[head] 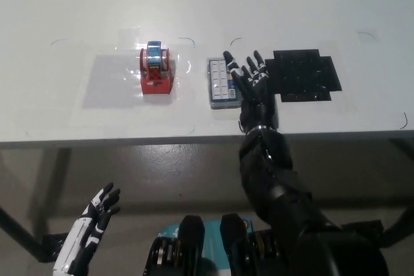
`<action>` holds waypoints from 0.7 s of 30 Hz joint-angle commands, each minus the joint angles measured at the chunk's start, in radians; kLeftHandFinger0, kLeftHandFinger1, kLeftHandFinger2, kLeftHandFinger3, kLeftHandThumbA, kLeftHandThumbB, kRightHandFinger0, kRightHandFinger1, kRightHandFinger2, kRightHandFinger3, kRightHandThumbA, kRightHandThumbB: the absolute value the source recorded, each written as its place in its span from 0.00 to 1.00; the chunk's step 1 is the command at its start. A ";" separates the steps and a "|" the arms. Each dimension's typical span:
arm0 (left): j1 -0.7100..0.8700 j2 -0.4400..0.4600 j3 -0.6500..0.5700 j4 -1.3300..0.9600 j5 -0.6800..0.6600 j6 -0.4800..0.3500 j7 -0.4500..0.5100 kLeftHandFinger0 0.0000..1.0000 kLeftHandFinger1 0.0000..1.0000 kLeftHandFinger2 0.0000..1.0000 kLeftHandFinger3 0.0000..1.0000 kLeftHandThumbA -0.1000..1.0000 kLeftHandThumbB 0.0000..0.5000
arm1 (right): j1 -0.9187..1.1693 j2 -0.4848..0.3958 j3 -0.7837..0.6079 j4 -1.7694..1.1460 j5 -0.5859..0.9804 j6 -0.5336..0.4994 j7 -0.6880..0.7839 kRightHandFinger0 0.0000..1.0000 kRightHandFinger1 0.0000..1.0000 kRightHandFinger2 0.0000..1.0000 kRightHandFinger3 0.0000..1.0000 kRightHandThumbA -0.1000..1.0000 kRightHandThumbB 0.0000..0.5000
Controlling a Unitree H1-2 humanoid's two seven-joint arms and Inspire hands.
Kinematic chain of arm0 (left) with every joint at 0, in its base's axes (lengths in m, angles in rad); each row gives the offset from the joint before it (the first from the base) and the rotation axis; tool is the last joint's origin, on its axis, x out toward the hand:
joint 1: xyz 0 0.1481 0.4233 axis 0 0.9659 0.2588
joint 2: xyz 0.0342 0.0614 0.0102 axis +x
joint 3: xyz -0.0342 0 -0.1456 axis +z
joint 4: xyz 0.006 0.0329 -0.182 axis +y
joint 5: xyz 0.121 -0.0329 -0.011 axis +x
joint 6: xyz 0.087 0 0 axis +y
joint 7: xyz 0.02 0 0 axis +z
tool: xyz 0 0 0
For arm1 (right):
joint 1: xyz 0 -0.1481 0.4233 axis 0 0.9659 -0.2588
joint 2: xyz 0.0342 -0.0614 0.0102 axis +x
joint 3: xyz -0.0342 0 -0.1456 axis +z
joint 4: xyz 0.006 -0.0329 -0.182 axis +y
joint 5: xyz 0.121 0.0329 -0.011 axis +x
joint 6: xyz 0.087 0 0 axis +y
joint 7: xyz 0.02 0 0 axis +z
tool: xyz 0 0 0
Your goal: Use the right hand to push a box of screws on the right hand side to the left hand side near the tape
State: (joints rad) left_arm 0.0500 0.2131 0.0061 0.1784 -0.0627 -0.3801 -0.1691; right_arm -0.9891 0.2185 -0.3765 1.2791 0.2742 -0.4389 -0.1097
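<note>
Our right hand [249, 85] is held just above the table with fingers spread, grasping nothing, its fingertips against the right side of the box of screws [221, 84]. We see the box sitting near the tabletop's [77, 4] front edge, about midway across, just right of the red tape dispenser [156, 71]. A black mat [304, 75] lies to the right of our right hand. Our white left hand [97, 214] hangs released below the tabletop's front edge.

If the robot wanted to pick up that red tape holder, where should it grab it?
Probably across the two long red side walls of the tape holder, coming straight down from above. It stands upright and alone on the table, with both sides free.
</note>
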 commanded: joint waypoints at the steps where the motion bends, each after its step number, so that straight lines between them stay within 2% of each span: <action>1: -0.001 0.010 0.003 -0.010 -0.009 -0.048 -0.011 1.00 1.00 1.00 1.00 0.90 0.34 | -0.053 0.030 0.025 0.015 -0.013 -0.031 -0.007 1.00 1.00 1.00 1.00 1.00 0.55; 13: 0.019 0.000 0.009 0.008 -0.001 -0.077 0.002 1.00 1.00 1.00 1.00 0.90 0.36 | -0.053 0.078 0.029 0.051 0.011 -0.031 -0.009 1.00 1.00 1.00 1.00 1.00 0.51; 16: 0.025 -0.001 0.009 0.002 0.002 -0.069 0.004 1.00 1.00 1.00 1.00 0.90 0.37 | -0.057 0.091 0.016 0.057 0.028 -0.031 0.002 1.00 1.00 1.00 1.00 1.00 0.46; 21: 0.027 -0.007 0.011 0.001 -0.001 -0.076 0.007 1.00 1.00 1.00 1.00 0.90 0.37 | -0.070 0.109 0.015 0.067 0.030 -0.031 -0.022 1.00 1.00 1.00 1.00 1.00 0.46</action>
State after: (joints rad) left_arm 0.0710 0.2098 0.0095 0.1885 -0.0618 -0.4124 -0.1685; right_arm -1.0036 0.2737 -0.3597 1.3289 0.2832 -0.4697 -0.1217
